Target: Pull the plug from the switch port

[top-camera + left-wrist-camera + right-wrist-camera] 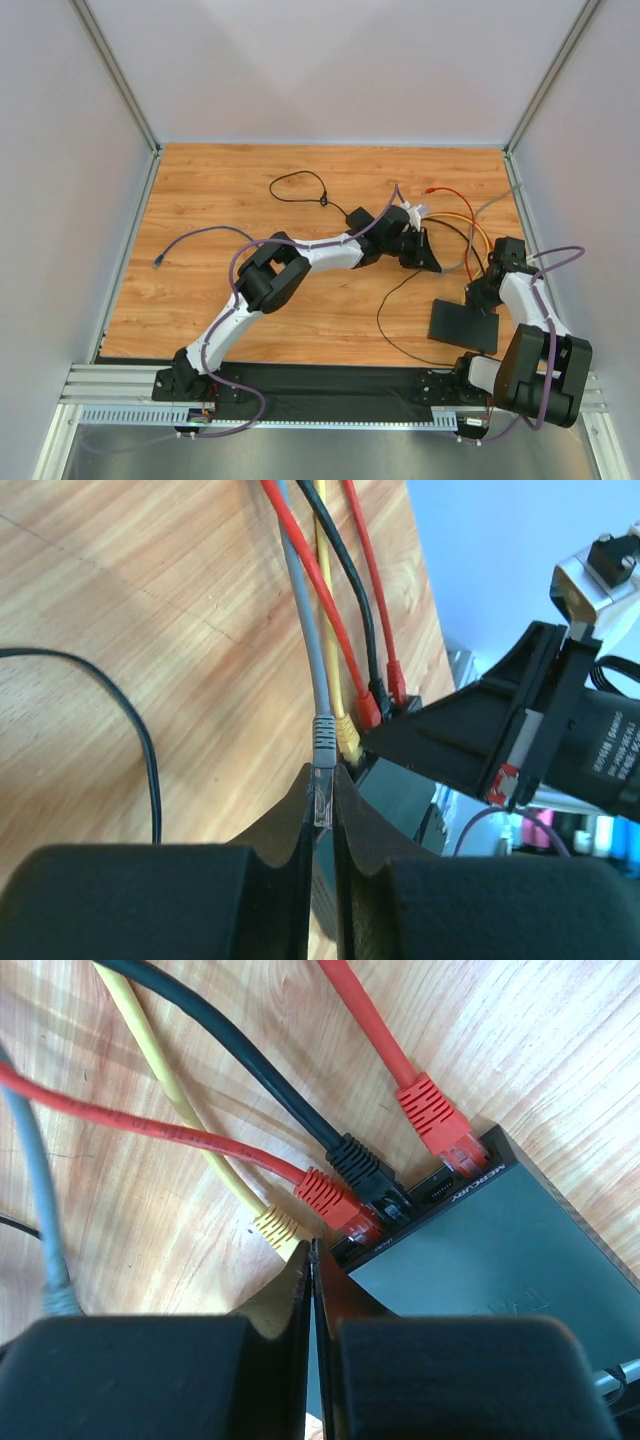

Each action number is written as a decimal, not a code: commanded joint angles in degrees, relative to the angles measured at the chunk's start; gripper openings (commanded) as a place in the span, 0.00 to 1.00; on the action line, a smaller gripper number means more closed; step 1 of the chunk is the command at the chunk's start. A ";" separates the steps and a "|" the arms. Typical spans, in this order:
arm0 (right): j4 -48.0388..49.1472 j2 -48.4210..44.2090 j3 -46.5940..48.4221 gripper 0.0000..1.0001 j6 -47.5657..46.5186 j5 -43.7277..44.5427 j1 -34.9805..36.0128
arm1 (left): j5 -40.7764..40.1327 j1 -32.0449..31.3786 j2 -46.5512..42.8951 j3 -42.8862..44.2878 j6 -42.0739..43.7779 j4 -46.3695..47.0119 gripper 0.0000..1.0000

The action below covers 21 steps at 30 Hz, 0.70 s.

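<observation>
Grey plug [320,798] sat clamped in left gripper [322,773], probably out of switch [500,1260], kinda hard to see. Right gripper [312,1250] fingers were together, tips at switch edge.

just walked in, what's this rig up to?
It's an unplugging job on the switch. The left arm has its jaws shut on the clear plug of the grey cable, held up in the air away from the socket edge. The right arm has its jaws shut, tips at that same edge next to the yellow plug, probably steadying the box. The black plug and both red plugs sit in their sockets.
</observation>
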 commanded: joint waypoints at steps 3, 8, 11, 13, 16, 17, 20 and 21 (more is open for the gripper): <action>-4.95 0.31 -0.36 0.01 -2.42 2.41 0.23 | -2.27 0.42 -6.08 1.16 12.19 -12.13 0.00; -6.27 -1.45 0.79 0.02 -2.60 2.41 0.23 | -9.48 0.51 -11.07 -2.43 18.44 -19.61 0.00; -7.06 -2.32 1.93 0.02 -2.78 2.24 0.23 | -12.38 0.51 -14.24 -4.81 20.56 -21.90 0.00; -7.67 -2.76 2.80 0.02 -3.13 2.58 0.23 | -14.74 0.51 -16.00 -6.92 22.14 -23.22 0.00; -8.20 -3.20 3.60 0.02 -4.18 2.76 0.23 | -17.56 0.60 -19.43 -8.85 25.04 -26.12 0.00; -7.68 -3.21 3.95 0.02 -4.97 2.50 0.23 | -17.66 0.69 -21.00 -9.47 26.44 -26.30 0.00; -5.93 -3.29 4.22 0.06 -7.07 0.92 0.23 | -15.21 0.86 -22.07 -10.27 28.56 -26.47 0.00; -5.31 -3.38 4.30 0.07 -7.43 -0.39 0.23 | -13.11 0.86 -21.99 -10.10 28.65 -26.74 0.00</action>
